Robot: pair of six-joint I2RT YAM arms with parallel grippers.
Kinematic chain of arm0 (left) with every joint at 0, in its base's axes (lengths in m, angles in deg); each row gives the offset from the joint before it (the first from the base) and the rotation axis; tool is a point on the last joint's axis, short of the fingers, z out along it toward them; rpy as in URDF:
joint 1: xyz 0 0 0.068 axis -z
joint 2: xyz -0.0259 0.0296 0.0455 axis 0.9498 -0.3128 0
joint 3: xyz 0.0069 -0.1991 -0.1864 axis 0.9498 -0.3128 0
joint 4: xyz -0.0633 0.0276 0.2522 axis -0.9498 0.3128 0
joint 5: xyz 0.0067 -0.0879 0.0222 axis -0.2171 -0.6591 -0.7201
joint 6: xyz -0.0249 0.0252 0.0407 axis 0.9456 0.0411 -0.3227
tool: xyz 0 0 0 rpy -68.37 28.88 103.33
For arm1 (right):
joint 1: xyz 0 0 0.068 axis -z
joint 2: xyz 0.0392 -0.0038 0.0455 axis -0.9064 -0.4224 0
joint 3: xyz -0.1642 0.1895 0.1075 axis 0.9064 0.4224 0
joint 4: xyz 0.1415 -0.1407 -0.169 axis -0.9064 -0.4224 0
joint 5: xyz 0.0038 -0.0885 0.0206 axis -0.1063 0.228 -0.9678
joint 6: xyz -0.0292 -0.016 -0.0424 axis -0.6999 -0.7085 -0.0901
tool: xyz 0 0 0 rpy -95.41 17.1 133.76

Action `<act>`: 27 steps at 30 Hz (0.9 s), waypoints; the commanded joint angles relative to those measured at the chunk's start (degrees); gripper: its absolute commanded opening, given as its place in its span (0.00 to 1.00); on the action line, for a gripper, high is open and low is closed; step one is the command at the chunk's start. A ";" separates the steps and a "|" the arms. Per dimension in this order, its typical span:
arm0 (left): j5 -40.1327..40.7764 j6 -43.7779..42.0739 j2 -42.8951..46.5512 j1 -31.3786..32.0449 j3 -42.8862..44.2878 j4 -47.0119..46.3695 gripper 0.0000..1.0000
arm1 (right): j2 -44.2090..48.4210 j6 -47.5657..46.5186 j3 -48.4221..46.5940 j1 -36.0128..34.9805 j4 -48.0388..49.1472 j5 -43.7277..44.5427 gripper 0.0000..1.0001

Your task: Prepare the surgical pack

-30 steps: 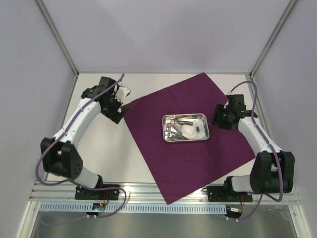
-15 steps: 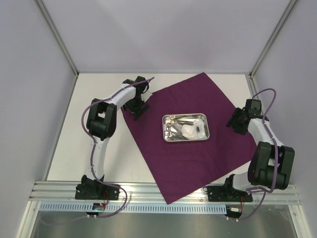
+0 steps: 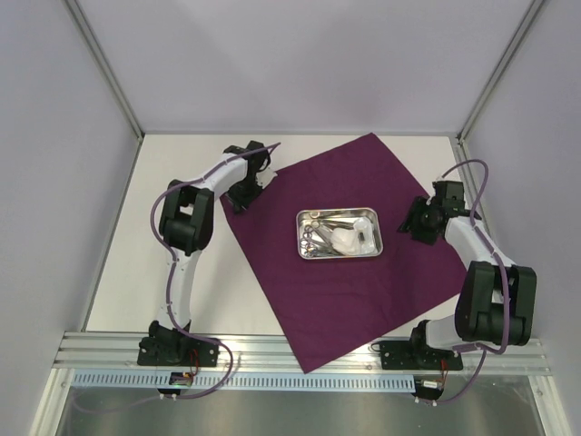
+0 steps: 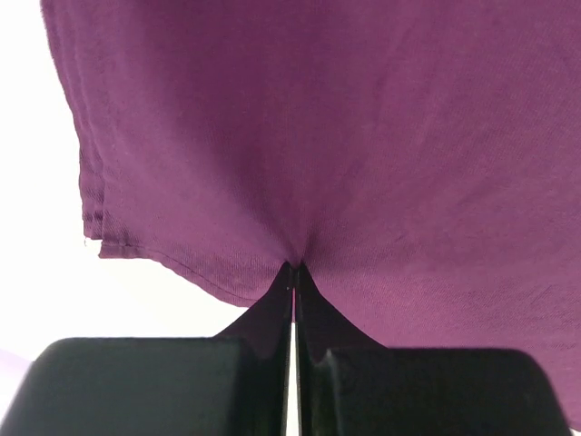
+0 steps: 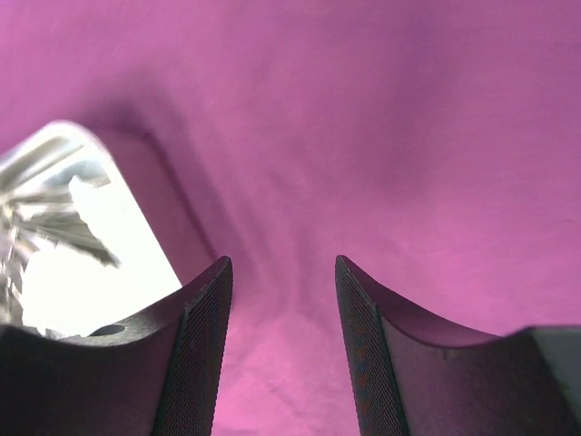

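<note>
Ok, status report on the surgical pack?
Left fingers shut on purple cloth edge. Right fingers open over cloth, beside steel tray. Nothing in the way.

The left gripper has swung in from the left onto the left corner of the purple cloth and has closed, pinching its hem. The right gripper went out to the cloth's right corner, then came back slightly toward the tray.

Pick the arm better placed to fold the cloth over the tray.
Left, probably. The left end effector is shut on the cloth near its left corner; the right end effector stands open over the cloth beside the tray, gripping nothing.
</note>
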 commanded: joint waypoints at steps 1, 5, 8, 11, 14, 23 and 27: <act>3.49 -1.84 -0.97 -5.12 -0.98 -0.92 0.00 | 0.79 -1.25 -1.61 -3.12 -0.44 -2.48 0.51; 4.56 -1.76 -1.50 -9.16 -1.15 -1.01 0.00 | 2.19 -0.81 -1.26 -6.72 0.08 -3.97 0.51; 7.29 -1.68 -1.50 -12.58 -2.12 -1.90 0.00 | 3.07 -1.86 -2.23 -11.54 -0.62 -4.06 0.52; 5.71 -1.06 -0.71 -15.31 -3.43 -2.24 0.00 | 3.25 -2.31 -2.84 -15.68 0.77 -6.33 0.52; 5.36 -1.33 1.04 -16.11 -5.63 -3.74 0.00 | 1.67 -1.17 -4.07 -19.11 3.58 -8.36 0.52; 4.22 -1.24 3.86 -16.20 -6.51 -4.27 0.00 | -13.44 4.45 -12.95 -27.12 10.01 -9.17 0.45; 4.13 -1.76 5.79 -16.20 -7.48 -4.70 0.00 | -16.96 6.39 -14.36 -27.47 10.10 -4.86 0.36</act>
